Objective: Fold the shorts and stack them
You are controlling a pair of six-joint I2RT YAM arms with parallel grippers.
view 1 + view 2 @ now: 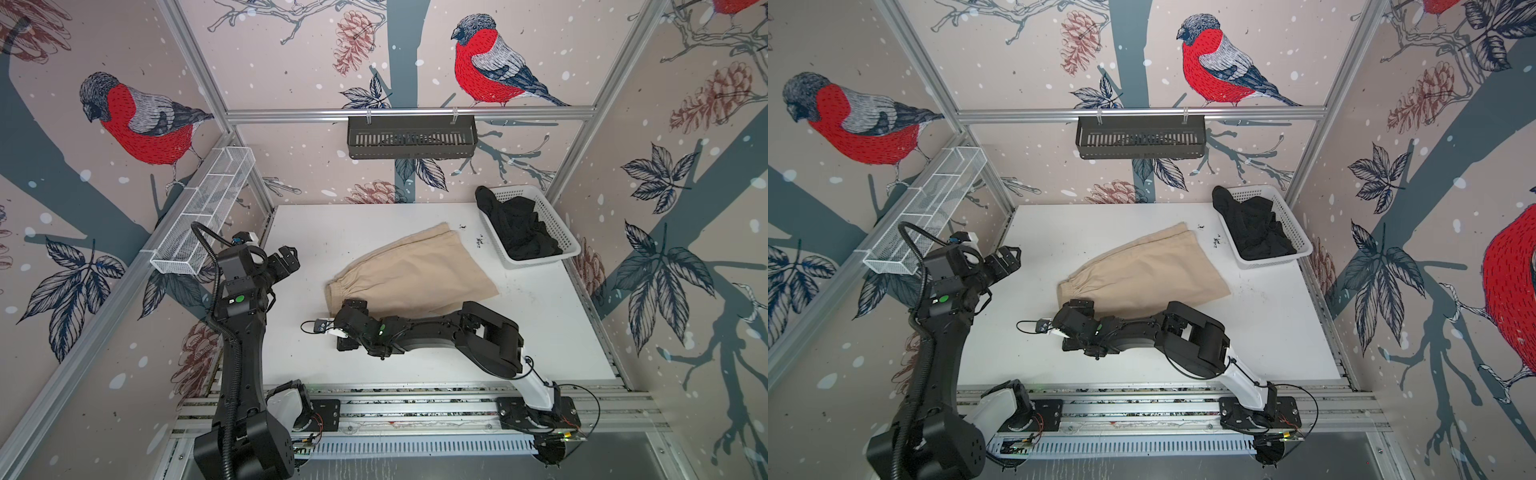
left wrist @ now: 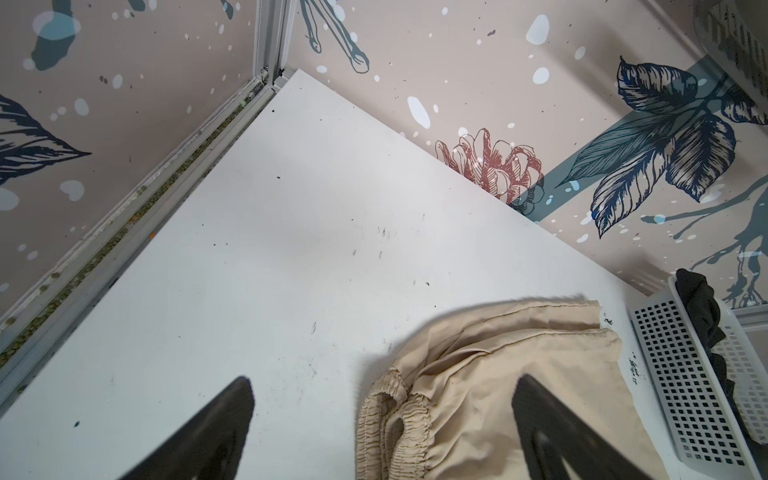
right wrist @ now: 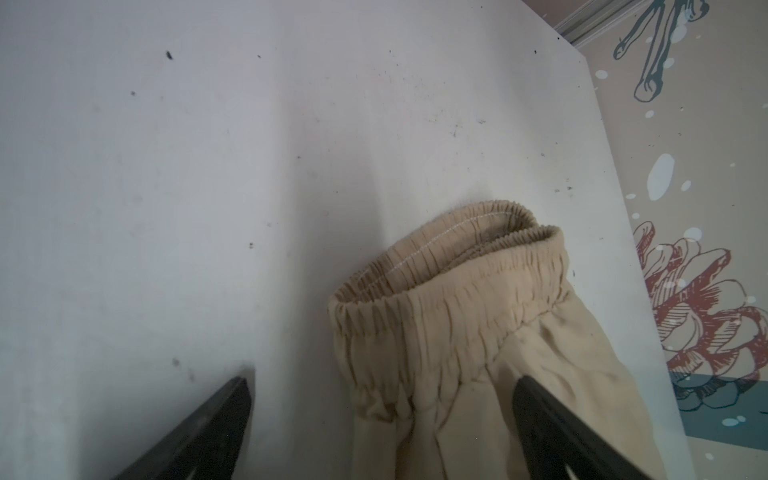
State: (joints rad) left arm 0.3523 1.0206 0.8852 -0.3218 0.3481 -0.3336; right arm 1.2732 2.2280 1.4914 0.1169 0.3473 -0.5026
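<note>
We see the beige shorts (image 1: 415, 272) lying flat in the middle of the white tabletop (image 1: 353, 224), one leg over the other, the gathered waistband toward the lower left of the frame in both top views. The black shorts (image 1: 517, 228) sit crumpled in the white basket (image 1: 559, 224) at the upper right of the tabletop, one end draped over its rim. The right arm (image 1: 478, 332) reaches low to the waistband, its jaws apart, one jaw over the cloth and the other over bare tabletop, clamping nothing. The left arm (image 1: 241, 299) hangs at the tabletop's left edge, jaws apart and empty.
</note>
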